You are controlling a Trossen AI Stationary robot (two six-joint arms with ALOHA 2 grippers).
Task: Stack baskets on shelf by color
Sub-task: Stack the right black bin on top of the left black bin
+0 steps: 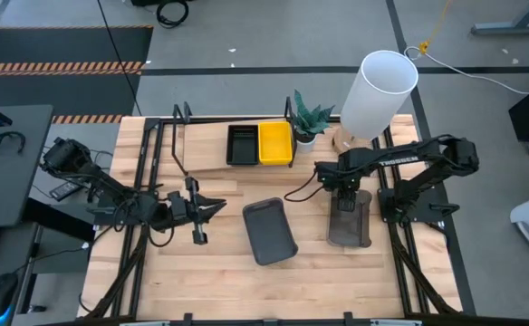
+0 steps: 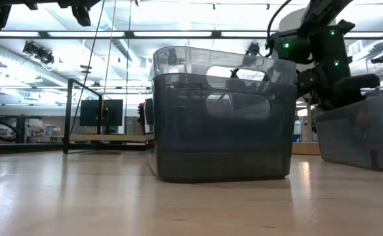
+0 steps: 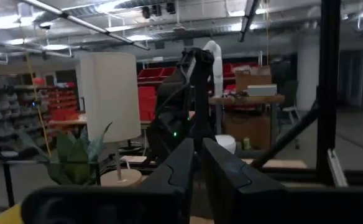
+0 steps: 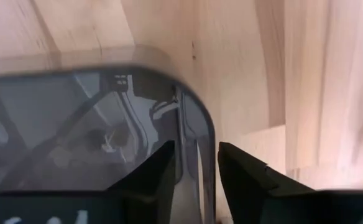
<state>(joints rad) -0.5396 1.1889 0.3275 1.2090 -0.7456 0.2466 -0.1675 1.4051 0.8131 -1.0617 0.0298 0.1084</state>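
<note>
One smoky grey basket (image 1: 349, 222) stands flat on the table on the right side, and my right gripper (image 1: 346, 199) comes down on its far end, closing on its wall. A second grey basket (image 1: 269, 232) rests at the table's middle; in the low view it (image 2: 221, 121) looks like two nested together. A black slotted basket (image 1: 242, 145) and a yellow basket (image 1: 275, 143) sit side by side on the shelf (image 1: 206, 156) at the far edge. My left gripper (image 1: 212, 209) hovers shut, left of the middle basket, holding nothing. My right gripper (image 4: 195, 149) straddles the grey basket's end wall (image 4: 197, 130) close to a rounded corner, one finger (image 4: 160, 168) inside the basket and the other (image 4: 243, 174) outside. The fingers come from above, pointing down. The basket's bottom rests on the table.
A potted plant (image 1: 308, 119) and a white-shaded lamp (image 1: 378, 93) stand at the far edge, right of the shelf's baskets. The shelf's black upright posts (image 1: 181, 118) rise at the far left. Bare wood lies along the near edge.
</note>
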